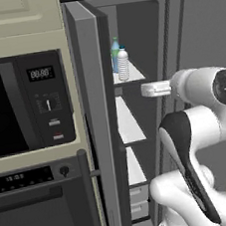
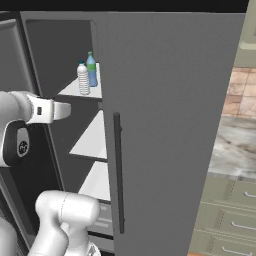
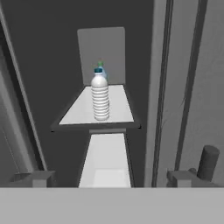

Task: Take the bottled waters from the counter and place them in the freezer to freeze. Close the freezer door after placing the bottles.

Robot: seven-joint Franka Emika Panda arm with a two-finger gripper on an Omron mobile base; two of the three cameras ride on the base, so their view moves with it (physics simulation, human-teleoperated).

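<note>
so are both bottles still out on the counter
No, the ribbed bottle and the blue-tinted bottle both stand upright on the freezer's top shelf.

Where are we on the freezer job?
Done: both bottles stand on the top freezer shelf, the ribbed bottle in front, the blue-tinted bottle behind it. In hand: nothing; in the hand view the gripper is open and empty, drawn back from the shelf, with the fingers spread wide. Left: the freezer door stands open and has to be closed.

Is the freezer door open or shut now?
Open: the freezer door stands swung out, and both bottles show on the upper shelf.
</note>
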